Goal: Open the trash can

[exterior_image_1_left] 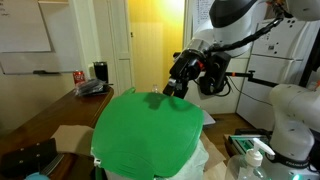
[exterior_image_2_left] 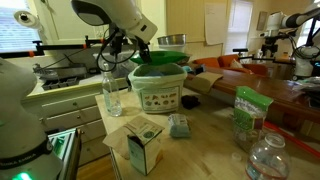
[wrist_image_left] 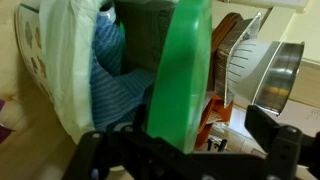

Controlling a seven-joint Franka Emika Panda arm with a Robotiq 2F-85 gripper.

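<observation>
Location: the trash can (exterior_image_2_left: 158,92), a large bin with a wide, rounded, glossy bright-green plastic lid (exterior_image_1_left: 150,130) and a white bag liner (wrist_image_left: 65,70) around its rim, stands on the light wooden table (exterior_image_2_left: 205,140). A clear plastic bottle (exterior_image_2_left: 112,92) stands just beside it. A small cardboard box (exterior_image_2_left: 145,145) stands nearer the camera.

Gripper (exterior_image_1_left: 175,88): the black Robotiq unit sits at the far edge of the lid in an exterior view, and at the lid edge on the bottle's side in an exterior view (exterior_image_2_left: 138,52).

Jaw state: in the wrist view the two dark fingers (wrist_image_left: 95,155) stand wide apart, with the green lid edge running between them. Contact between fingers and lid cannot be confirmed.

Lid state: the wrist view shows the lid edge-on, lifted clear of the rim on one side, with crumpled blue material (wrist_image_left: 115,75) visible inside the liner. A shiny metal bowl (wrist_image_left: 280,75) lies on the other side of the lid.
</observation>
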